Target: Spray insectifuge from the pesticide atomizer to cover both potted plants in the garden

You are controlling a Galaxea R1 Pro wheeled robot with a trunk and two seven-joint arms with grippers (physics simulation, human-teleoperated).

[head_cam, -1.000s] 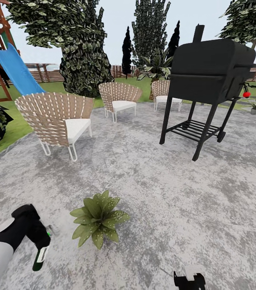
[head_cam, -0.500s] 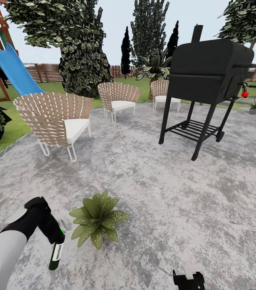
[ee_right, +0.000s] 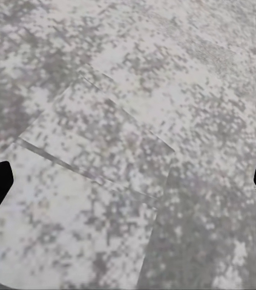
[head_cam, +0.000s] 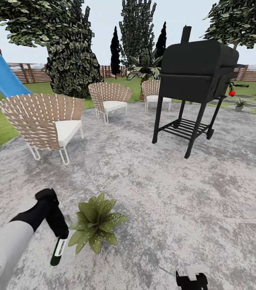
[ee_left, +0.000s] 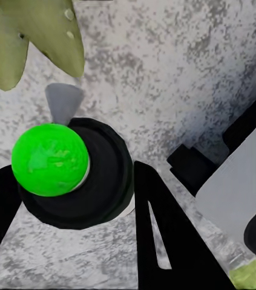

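Down low, the left gripper [head_cam: 60, 235] grasps the pesticide atomizer [head_cam: 58, 250] just beside a potted plant [head_cam: 95, 222], while the right gripper [ee_right: 128, 181] hangs released over paving [head_cam: 184, 193]

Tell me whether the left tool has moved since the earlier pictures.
Yes. The left tool, holding the pesticide atomizer, has moved closer to the potted plant.

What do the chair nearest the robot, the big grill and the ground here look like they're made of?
The nearest chair looks like tan woven wicker strips on thin white metal legs, with a white fabric-looking cushion. The grill appears to be matte black painted metal, with a slatted lower shelf. The paving reads as mottled grey stone or concrete, with faint slab seams; which one is unclear.
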